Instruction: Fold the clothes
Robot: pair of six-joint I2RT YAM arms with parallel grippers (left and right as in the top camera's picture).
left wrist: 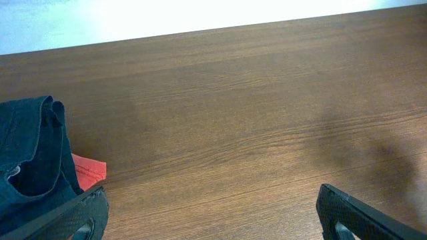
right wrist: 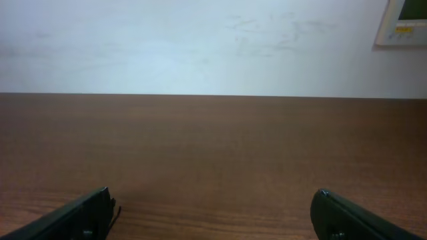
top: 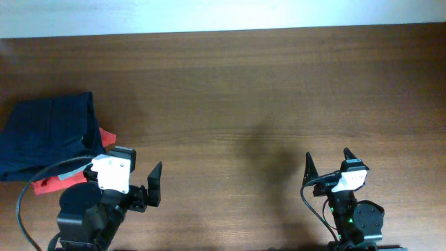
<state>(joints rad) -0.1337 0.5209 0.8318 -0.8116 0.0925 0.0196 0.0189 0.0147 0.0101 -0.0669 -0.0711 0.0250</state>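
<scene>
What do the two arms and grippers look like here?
Both arms are black with a white wrist housing. The left gripper and right gripper have black, pointed fingers. A dark cable loops beside the left arm; a thinner one runs along the right, whose base shows a small green light.

Navy clothes (top: 45, 136) lie far left, apparently overlapping a red-orange garment (top: 47, 185).

Looked like a robotics lab or test room. Wood-grain table (top: 244, 84), plain white wall (right wrist: 200, 47) behind it, small panel (right wrist: 402, 20) mounted on that wall. 2 robot arms, left arm (top: 90, 209) and right arm (top: 357, 217), stood at the near edge.
</scene>
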